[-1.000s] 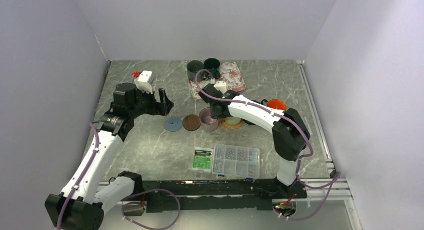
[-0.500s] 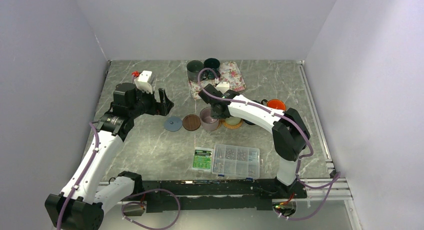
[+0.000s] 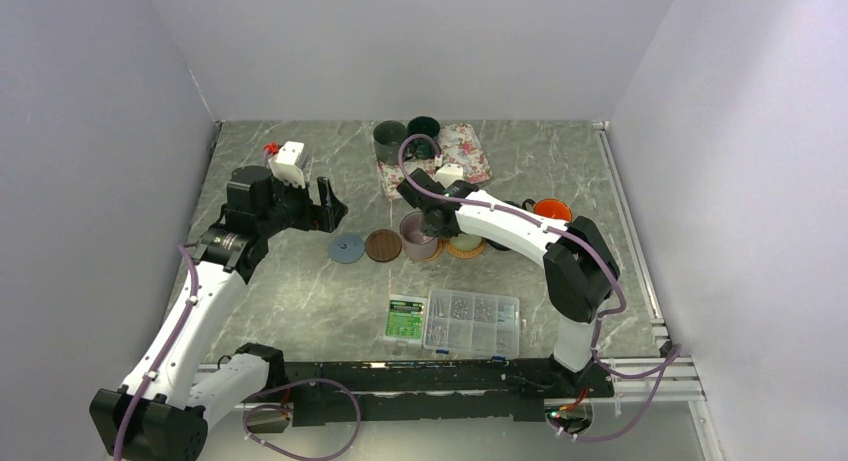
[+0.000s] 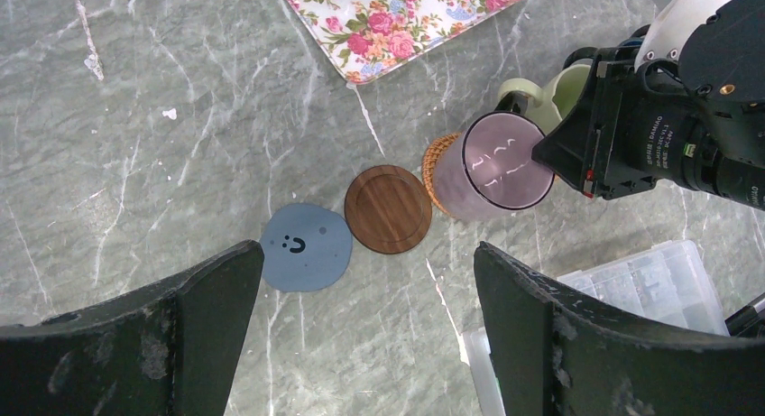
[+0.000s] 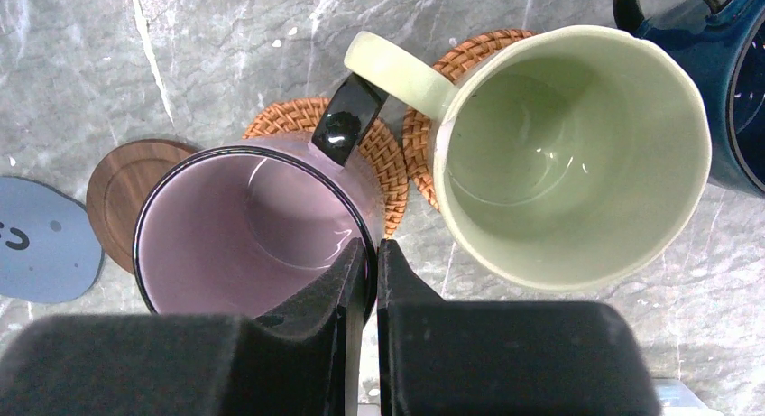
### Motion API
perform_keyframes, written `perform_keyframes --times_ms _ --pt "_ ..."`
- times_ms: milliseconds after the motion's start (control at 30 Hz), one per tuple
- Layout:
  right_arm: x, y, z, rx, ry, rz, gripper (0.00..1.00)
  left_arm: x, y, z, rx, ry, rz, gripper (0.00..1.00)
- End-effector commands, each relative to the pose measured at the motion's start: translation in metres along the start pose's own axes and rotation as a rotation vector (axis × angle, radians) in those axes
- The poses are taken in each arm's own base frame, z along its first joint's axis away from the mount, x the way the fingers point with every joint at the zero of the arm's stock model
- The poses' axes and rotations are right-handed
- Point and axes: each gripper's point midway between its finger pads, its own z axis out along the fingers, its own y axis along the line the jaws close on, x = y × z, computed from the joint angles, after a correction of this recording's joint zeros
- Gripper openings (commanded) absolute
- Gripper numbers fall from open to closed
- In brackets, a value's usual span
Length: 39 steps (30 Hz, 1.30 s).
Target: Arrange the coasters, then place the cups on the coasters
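Two coasters lie bare on the desk [image 4: 135, 118], the light blue coaster [image 4: 305, 247] and the dark brown coaster [image 4: 387, 208] just beside it. They form a row slanting up to the right across the left wrist view. Next in that row, the right jaws are closed on the near rim of the mauve cup [image 5: 244, 226], one finger inside and one outside. That pinch holds it upright over a woven coaster [image 5: 386, 172]; whether its base rests there I cannot tell. The pale green cup [image 5: 559, 154] sits on the second woven coaster [image 5: 469, 55] to the right, the two handles close together. The navy cup [image 5: 722, 91] stands just beyond, at the upper right edge. The left jaws hang wide open and empty above the bare coasters, likely kept clear of the right arm's work.
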Motion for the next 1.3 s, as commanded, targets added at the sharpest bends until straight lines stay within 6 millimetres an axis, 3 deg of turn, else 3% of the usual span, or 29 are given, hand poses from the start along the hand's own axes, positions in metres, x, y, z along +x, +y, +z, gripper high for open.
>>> perform_keyframes --times_ms 0,633,833,1033,1267 --pt "-0.023 0.007 -0.001 -0.002 -0.091 0.070 0.00 -0.011 -0.003 -0.003 0.009 -0.047 0.022 0.93" --pt "-0.014 0.001 0.008 0.031 -0.076 0.056 0.01 -0.010 -0.002 -0.003 0.008 -0.046 0.021 0.93" --pt "-0.014 -0.002 0.004 0.032 -0.073 0.052 0.27 -0.010 -0.002 -0.003 0.008 -0.045 0.021 0.93" --pt "-0.019 0.000 -0.008 -0.003 -0.076 0.062 0.41 -0.009 -0.001 -0.002 0.005 -0.043 0.021 0.93" --pt "-0.036 0.006 -0.044 -0.125 -0.110 0.062 0.49 -0.009 0.006 -0.003 -0.037 -0.056 0.019 0.93"
